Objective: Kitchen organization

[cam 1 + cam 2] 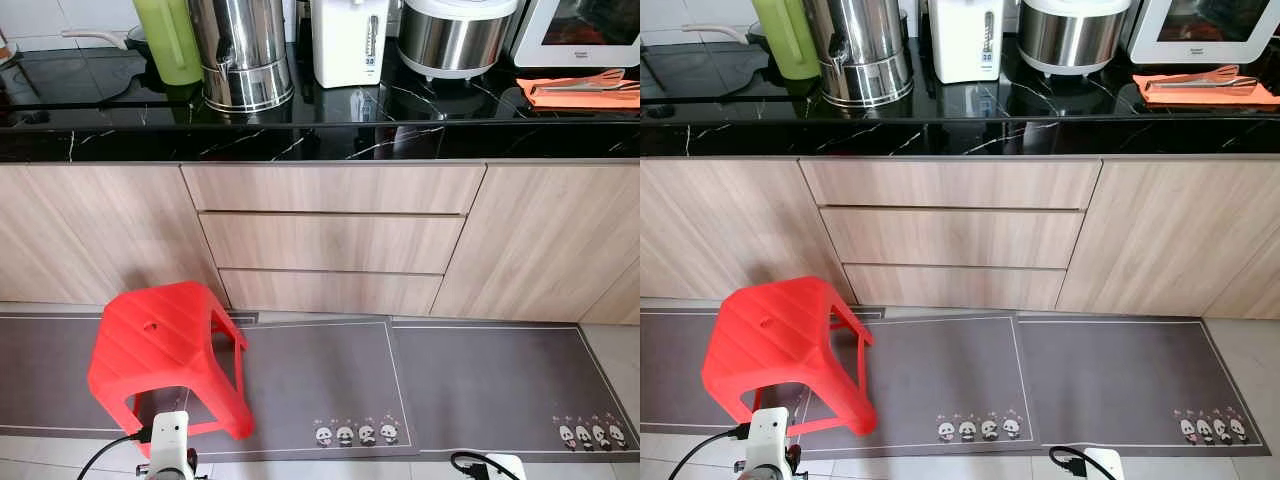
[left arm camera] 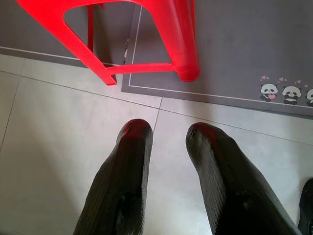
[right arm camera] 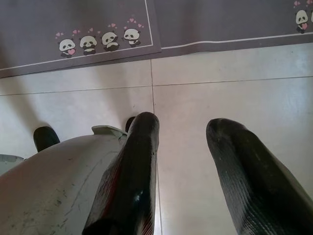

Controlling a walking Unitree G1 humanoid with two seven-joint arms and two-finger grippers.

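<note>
Position: robot stands on the tiled floor [image 2: 58, 147], facing the wooden cabinets, back from the counter [image 1: 320, 135].
Left gripper [image 2: 168, 134]: hangs low over bare tile just near of the mat edge; fingers spread apart, nothing between them.
Right gripper [image 3: 183, 132]: hangs low over tile, near side of the mat; fingers parted, empty.
Red stool [image 1: 165, 350]: stands upright on the grey panda mat [image 1: 450, 370], left of centre, in front of the left cabinet door; its near leg sits at the mat's near edge, just far of the left gripper.
Drawers [image 1: 330, 240]: stack of three under the counter, all closed.
Counter, left to right: green jug [image 1: 168, 40], steel urn [image 1: 242, 55], white water boiler [image 1: 348, 40], rice cooker [image 1: 455, 35], white appliance at far right [image 1: 580, 30], orange cloth with utensils on it [image 1: 580, 92].
Task item: not named by the task; likeliest candidates are the stool or the counter items. Cannot tell which.
Done so far: nothing visibly done; no item held, no door or drawer open.
Left to do: judged as essentially everything: choose an item, approach, grasp, relocate.
Stage estimate: very start, approach phase.
</note>
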